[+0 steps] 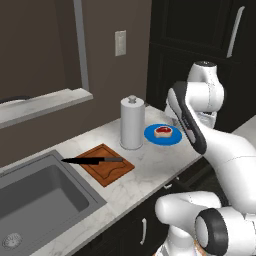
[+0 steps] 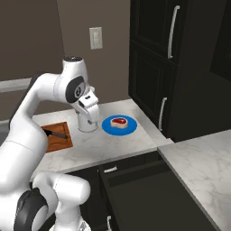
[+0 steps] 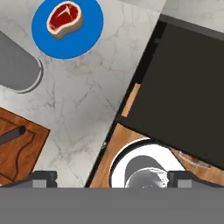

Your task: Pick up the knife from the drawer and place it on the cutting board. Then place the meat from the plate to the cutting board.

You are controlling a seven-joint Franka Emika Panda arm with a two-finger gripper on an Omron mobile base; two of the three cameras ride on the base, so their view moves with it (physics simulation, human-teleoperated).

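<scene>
The black knife (image 1: 93, 160) lies across the reddish-brown cutting board (image 1: 106, 165), its blade poking out towards the sink; its handle end (image 3: 12, 134) shows on the board (image 3: 17, 151) in the hand view. The red meat (image 1: 162, 132) (image 3: 64, 17) sits on the blue plate (image 1: 163, 136) (image 3: 68, 41) (image 2: 119, 126). My gripper (image 3: 113, 177) hangs high over the counter's front edge, open and empty. The plate is ahead of it, and the board is off to one side. The black drawer (image 3: 183, 87) (image 2: 144, 178) stands pulled out below the counter, its inside dark.
A paper towel roll (image 1: 132, 122) (image 3: 15, 65) stands between the board and the plate. A grey sink (image 1: 35, 197) lies left of the board. Tall black cabinets (image 2: 180, 67) rise to the right. A second marble counter (image 2: 203, 167) juts out on the right.
</scene>
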